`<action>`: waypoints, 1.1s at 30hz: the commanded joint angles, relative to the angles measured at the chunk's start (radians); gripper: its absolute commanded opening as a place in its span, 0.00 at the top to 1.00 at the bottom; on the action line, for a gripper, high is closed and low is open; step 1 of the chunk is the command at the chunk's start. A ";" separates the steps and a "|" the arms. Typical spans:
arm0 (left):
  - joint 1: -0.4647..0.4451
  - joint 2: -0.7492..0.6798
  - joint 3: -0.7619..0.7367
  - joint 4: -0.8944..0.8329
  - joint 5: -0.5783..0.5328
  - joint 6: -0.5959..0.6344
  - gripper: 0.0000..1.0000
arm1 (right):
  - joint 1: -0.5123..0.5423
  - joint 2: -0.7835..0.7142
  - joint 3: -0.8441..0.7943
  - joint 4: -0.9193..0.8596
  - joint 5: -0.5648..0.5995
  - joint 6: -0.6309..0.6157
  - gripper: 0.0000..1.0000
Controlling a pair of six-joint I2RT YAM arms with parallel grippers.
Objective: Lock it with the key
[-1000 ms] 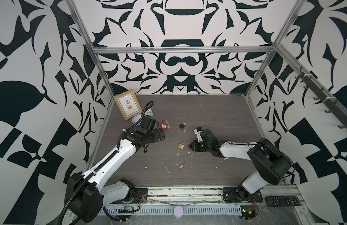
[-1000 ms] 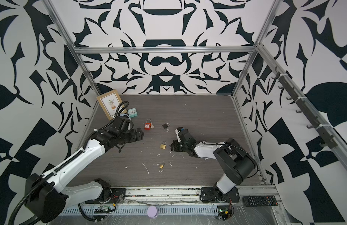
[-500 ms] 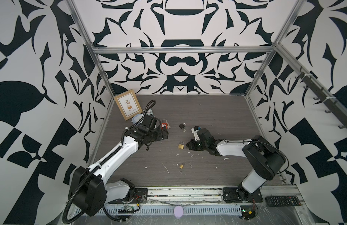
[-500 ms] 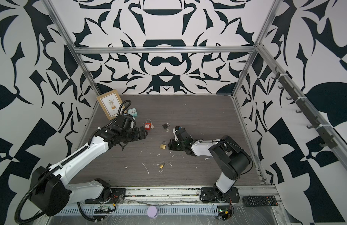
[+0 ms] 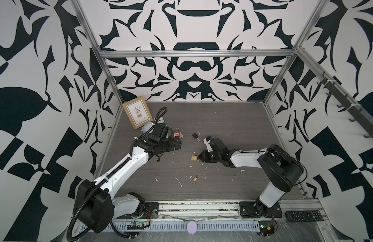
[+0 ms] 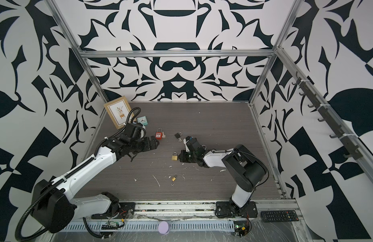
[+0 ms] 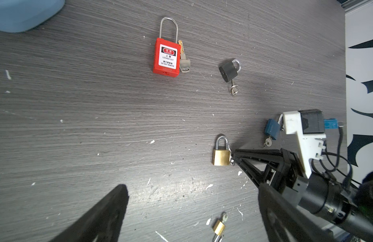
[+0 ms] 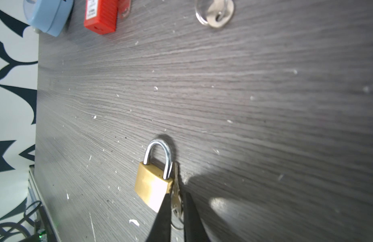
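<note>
A brass padlock (image 5: 194, 156) (image 6: 174, 156) lies flat mid-table with its shackle seated in the body. A silver key (image 8: 176, 182) on a ring lies along the padlock's (image 8: 153, 186) side. My right gripper (image 8: 177, 193) (image 5: 200, 157) is low over the table, open only a sliver, with the key's head between its fingertips. In the left wrist view those fingers reach the padlock's (image 7: 221, 156) edge. My left gripper (image 7: 192, 209) (image 5: 177, 144) hovers wide open and empty, left of the brass padlock.
A red padlock (image 5: 176, 135) with its key (image 7: 184, 62), a black padlock (image 7: 228, 72) and a blue one (image 7: 271, 130) lie behind. A small brass padlock (image 5: 195, 178) with a raised shackle lies nearer the front. A picture frame (image 5: 138, 114) and blue clock (image 6: 142, 120) stand back left.
My right gripper slid left up to the brass padlock and its fingers eased slightly apart. The left gripper crept a little to the right, still wide open.
</note>
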 commanded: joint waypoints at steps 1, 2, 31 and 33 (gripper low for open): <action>0.003 -0.031 0.002 -0.008 -0.008 -0.003 0.00 | 0.005 -0.039 0.020 -0.028 0.036 -0.008 0.77; 0.003 -0.035 0.000 -0.009 -0.012 -0.003 0.01 | 0.005 -0.049 0.022 -0.035 0.043 -0.013 0.74; -0.626 0.190 0.003 -0.141 -0.302 0.128 0.01 | -0.003 -0.656 -0.077 -0.401 0.311 -0.254 0.03; -0.679 0.259 0.019 -0.145 -0.338 0.119 0.01 | -0.005 -0.677 -0.096 -0.398 0.322 -0.253 0.02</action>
